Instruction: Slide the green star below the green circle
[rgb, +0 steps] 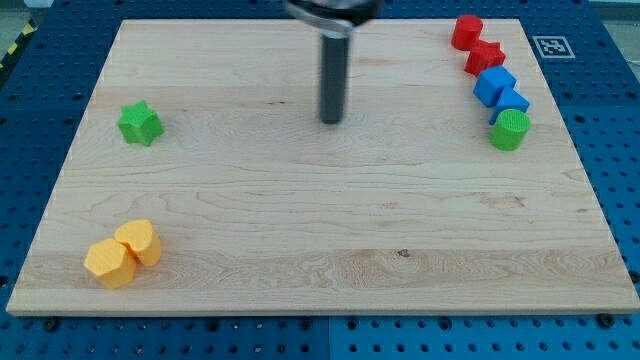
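Note:
The green star (139, 123) lies near the board's left edge, in the upper half of the view. The green circle (510, 130) sits near the right edge, at the lower end of a row of blocks. My tip (331, 120) rests on the board at upper centre, about midway between the star and the circle, touching neither.
Above the green circle run two blue blocks (494, 86) (512, 102), a red star (485, 56) and a red block (466, 32). Two yellow blocks (109, 262) (139, 241) touch each other at the lower left. The wooden board (320, 240) lies on a blue pegboard table.

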